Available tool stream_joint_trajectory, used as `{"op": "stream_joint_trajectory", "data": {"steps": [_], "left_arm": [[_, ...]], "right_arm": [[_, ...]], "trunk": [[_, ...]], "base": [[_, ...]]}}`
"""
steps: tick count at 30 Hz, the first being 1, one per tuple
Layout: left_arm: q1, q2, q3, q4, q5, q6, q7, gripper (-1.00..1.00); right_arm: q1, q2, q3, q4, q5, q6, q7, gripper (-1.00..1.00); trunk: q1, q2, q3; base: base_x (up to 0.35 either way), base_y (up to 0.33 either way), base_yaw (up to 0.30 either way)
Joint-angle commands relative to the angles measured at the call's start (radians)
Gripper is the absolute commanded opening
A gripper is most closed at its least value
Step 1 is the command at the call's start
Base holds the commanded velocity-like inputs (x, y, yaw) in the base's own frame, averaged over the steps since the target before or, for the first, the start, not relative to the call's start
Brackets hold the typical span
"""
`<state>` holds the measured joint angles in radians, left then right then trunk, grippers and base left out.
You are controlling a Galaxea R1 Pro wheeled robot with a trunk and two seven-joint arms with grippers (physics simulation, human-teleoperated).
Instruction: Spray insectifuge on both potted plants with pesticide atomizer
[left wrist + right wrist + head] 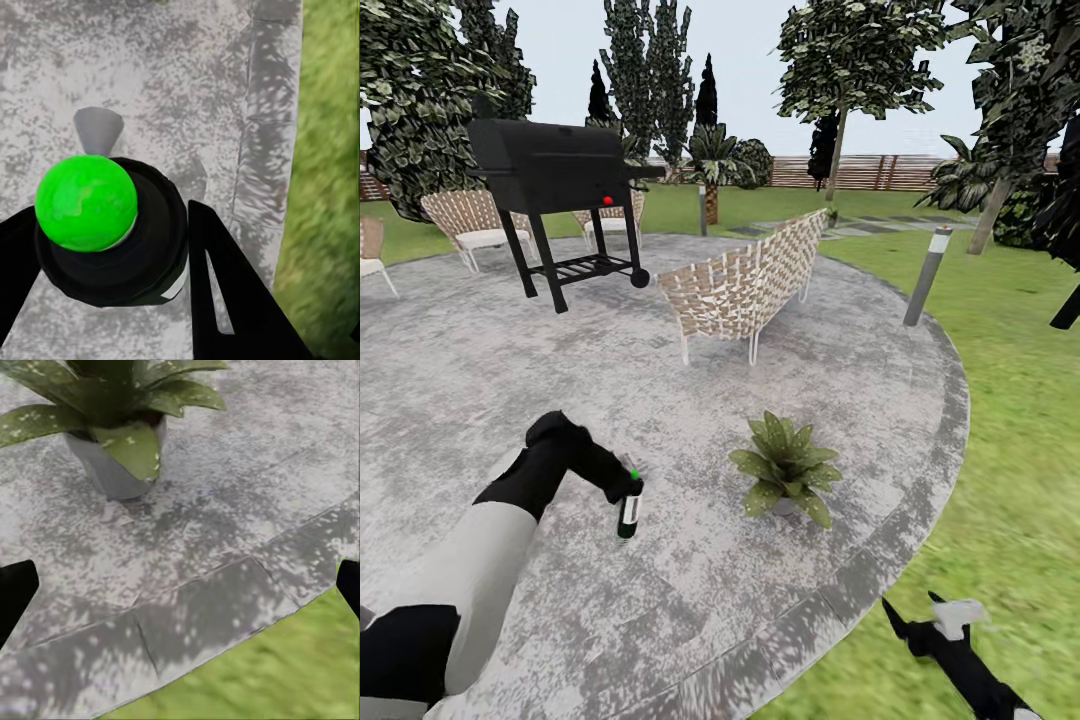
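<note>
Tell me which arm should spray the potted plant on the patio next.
Left. The left gripper is shut on the pesticide atomizer, held beside the potted plant over the patio. The right gripper is open, holds nothing, and hangs over the grass by the patio's edge.

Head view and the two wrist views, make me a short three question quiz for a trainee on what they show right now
1. True or false: the left gripper is shut on the sprayer.
2. What does the potted plant stand on? A) the lawn B) the paved patio C) the chair
3. Fill in: the right gripper hangs near the patio's edge with its fingers ____.

Key
1. True. In the left wrist view the two dark fingers close on the sprayer's body.
2. B. Its grey pot sits on the stone, in from the border.
3. Apart; nothing is between them in the right wrist view.
</note>
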<state>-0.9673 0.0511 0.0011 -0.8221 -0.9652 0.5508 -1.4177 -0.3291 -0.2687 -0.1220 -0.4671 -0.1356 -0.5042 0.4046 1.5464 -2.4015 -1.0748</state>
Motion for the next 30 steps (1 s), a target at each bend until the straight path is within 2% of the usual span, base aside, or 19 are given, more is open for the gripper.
{"op": "stream_joint_trajectory", "data": {"steps": [1,2,4,5,7,9,11,12,13,15,16,17,22,24,25,28,30], "left_arm": [[0.002,0.0,0.025,0.003,0.0,-0.032,-0.006,-1.0],[0.006,-0.001,0.035,0.005,0.002,-0.055,-0.006,-1.0],[0.016,-0.002,0.047,0.007,0.005,-0.086,-0.006,-1.0],[0.022,-0.002,0.05,0.008,0.006,-0.094,-0.006,-1.0],[0.03,-0.001,0.052,0.008,0.006,-0.099,-0.006,-1.0],[0.034,0.0,0.054,0.008,0.006,-0.101,-0.009,-1.0],[0.037,0.002,0.055,0.008,0.005,-0.1,-0.018,-1.0],[0.037,0.002,0.055,0.008,0.005,-0.1,-0.02,-1.0],[0.038,0.0,0.051,0.008,0.007,-0.103,-0.024,-1.0],[0.042,-0.01,0.048,0.008,0.006,-0.104,-0.032,-1.0],[0.044,-0.015,0.046,0.008,0.006,-0.104,-0.036,-1.0],[0.045,-0.036,0.045,0.008,0.006,-0.107,-0.041,-1.0],[0.05,-0.081,0.045,0.009,0.005,-0.155,-0.057,-1.0],[0.056,-0.096,0.044,0.009,0.004,-0.179,-0.066,-1.0],[0.058,-0.101,0.044,0.009,0.004,-0.187,-0.069,-1.0],[0.059,-0.105,0.039,0.009,0.004,-0.197,-0.073,-1.0],[0.059,-0.106,0.021,0.009,0.004,-0.227,-0.089,-1.0]], "right_arm": [[0.0,-0.003,-0.001,-0.067,-0.01,0.044,0.084,1.0],[-0.001,-0.004,-0.001,-0.118,-0.011,0.092,0.134,1.0],[0.0,-0.005,0.0,-0.265,-0.011,0.254,0.268,1.0],[0.0,-0.005,-0.001,-0.353,-0.011,0.36,0.347,1.0],[0.0,-0.004,-0.003,-0.487,-0.012,0.513,0.442,1.0],[-0.001,-0.004,-0.003,-0.606,-0.013,0.609,0.475,1.0],[0.0,0.004,0.0,-0.832,-0.016,0.788,0.495,1.0],[0.0,0.006,0.002,-0.874,-0.017,0.82,0.497,1.0],[0.0,0.016,0.039,-0.948,-0.017,0.87,0.499,1.0],[-0.001,0.022,0.088,-0.978,-0.018,0.901,0.499,1.0],[-0.001,0.022,0.097,-0.981,-0.017,0.915,0.499,1.0],[-0.001,0.023,0.102,-0.986,-0.018,0.942,0.499,1.0],[-0.001,0.023,0.105,-0.988,-0.018,0.95,0.501,1.0],[-0.001,0.023,0.123,-0.988,-0.018,0.95,0.502,1.0],[-0.001,0.022,0.143,-0.989,-0.017,0.95,0.505,-1.0],[-0.001,0.022,0.17,-0.988,-0.016,0.951,0.51,-1.0],[-0.001,0.022,0.175,-0.99,-0.016,0.951,0.511,-1.0]], "trunk": [[0.0,0.0,-0.001],[0.0,0.0,-0.001],[0.0,0.0,-0.001],[0.0,0.0,-0.001],[0.0,0.0,-0.001],[0.0,0.0,-0.001],[0.0,0.0,-0.001],[0.0,0.0,-0.001],[0.0,0.0,-0.001],[0.0,0.0,-0.001],[0.0,0.0,-0.001],[0.0,0.0,-0.001],[0.0,0.0,-0.001],[0.0,0.0,-0.001],[0.0,0.0,-0.001],[0.0,0.0,-0.001],[0.0,0.0,-0.001]], "base": [[0.0,0.0,0.0],[0.0,0.0,0.0],[0.0,0.0,0.0],[0.0,0.0,0.0],[0.0,0.0,0.0],[0.0,0.0,0.0],[0.0,0.0,0.0],[0.0,0.0,0.0],[0.0,0.0,0.0],[0.0,0.0,0.0],[0.0,0.0,0.0],[0.0,0.0,0.0],[0.0,0.0,0.0],[0.0,0.0,0.0],[0.0,0.0,0.0],[0.0,0.0,0.0],[0.0,0.0,0.0]]}}
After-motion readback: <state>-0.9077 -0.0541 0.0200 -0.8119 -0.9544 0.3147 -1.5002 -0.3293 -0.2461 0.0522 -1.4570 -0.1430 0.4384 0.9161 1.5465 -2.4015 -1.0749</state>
